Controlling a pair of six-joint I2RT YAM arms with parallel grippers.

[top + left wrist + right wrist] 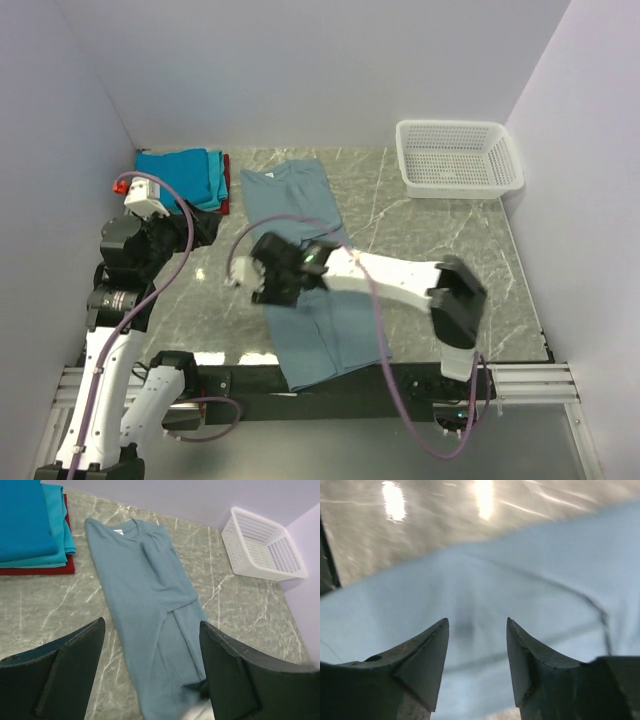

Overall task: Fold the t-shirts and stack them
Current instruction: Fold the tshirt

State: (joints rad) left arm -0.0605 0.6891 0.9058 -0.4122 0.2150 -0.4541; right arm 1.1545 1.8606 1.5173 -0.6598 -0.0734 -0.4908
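Right wrist view: my right fingers (420,665) hover spread over the grey-blue t-shirt (545,570), ready to pinch a fold; my left fingers (65,665) are spread too.

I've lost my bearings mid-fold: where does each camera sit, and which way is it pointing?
Top external: above and behind the bases, looking down on the table; left arm and right arm show.
Left wrist: left side, facing across the grey-blue t-shirt toward the basket; open left gripper frames it.
Right wrist: close over that t-shirt, angled down; open right gripper shows.
Shared: top and left wrist both see t-shirt, folded stack, basket.
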